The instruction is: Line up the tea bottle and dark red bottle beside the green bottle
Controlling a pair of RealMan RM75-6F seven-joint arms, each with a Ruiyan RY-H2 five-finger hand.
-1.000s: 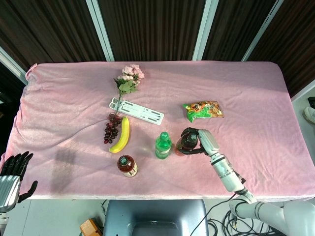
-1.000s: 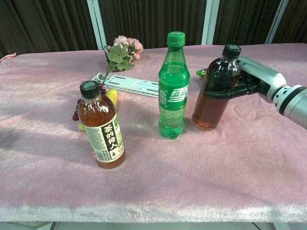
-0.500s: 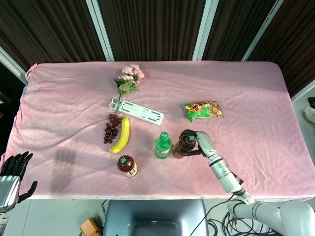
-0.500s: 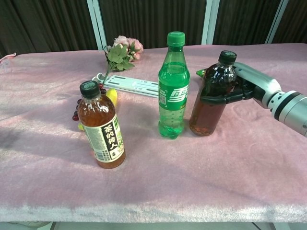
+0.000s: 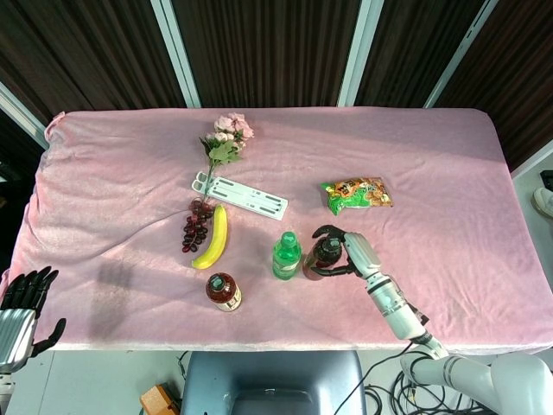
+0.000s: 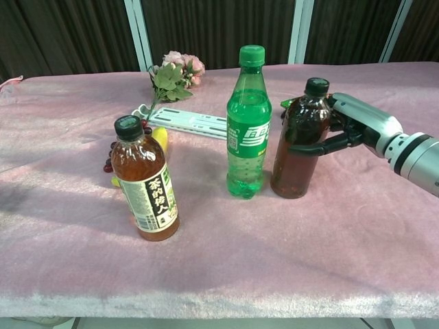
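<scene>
Nearest the robot, off the table's front corner, the left hand [image 5: 24, 298] hangs with dark fingers spread and nothing in it. On the pink cloth [image 6: 206, 260], the tea bottle [image 6: 145, 179] stands upright closest to the front edge, set apart to the left of the other two bottles and a little nearer than they are. Behind it, the green bottle [image 6: 247, 125] stands upright near the middle, and the dark red bottle [image 6: 299, 140] stands upright just to its right, close beside it with a narrow gap. The right hand [image 6: 346, 127] grasps the red bottle around its upper body, dark fingers [image 6: 312, 147] curled across the front, its silver forearm [image 6: 415, 154] reaching in from the right. Further back on the left lie a banana [image 5: 213, 237] and a bunch of grapes [image 5: 195, 225] side by side. Beyond them a white strip [image 5: 241, 195] lies aslant, with a spray of pink flowers [image 5: 228, 137] at its far end. To the right, behind the red bottle, a snack bag [image 5: 357, 194] lies flat.
</scene>
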